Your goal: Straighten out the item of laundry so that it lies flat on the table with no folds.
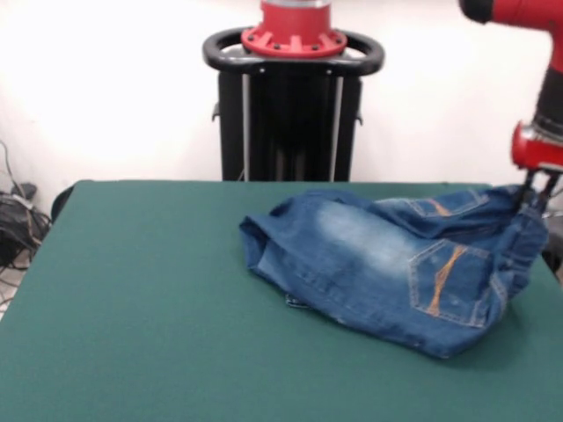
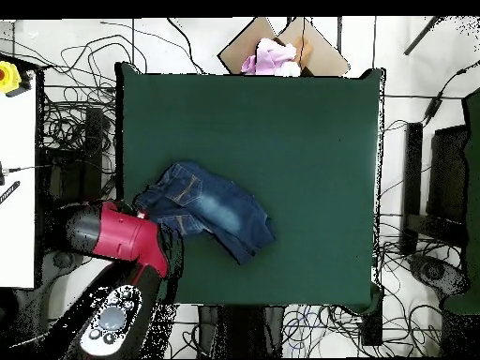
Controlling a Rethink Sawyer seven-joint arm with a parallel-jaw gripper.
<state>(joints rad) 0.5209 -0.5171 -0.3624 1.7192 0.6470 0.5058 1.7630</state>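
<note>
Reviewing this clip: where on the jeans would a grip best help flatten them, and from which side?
Probably the loose leg end of the jeans, opposite the gripper at the waistband corner. The legs are bunched back on the table; coming straight down there and pulling away from the waistband should open the folds.

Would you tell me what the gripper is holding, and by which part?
The gripper holds the jeans by the waistband edge at the table's side.

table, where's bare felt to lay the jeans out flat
The table is bare across its whole half from the jeans to the edge by the cardboard box, and along the opposite side edge. It is crowded only on the side where the claw meets the denim.
</note>
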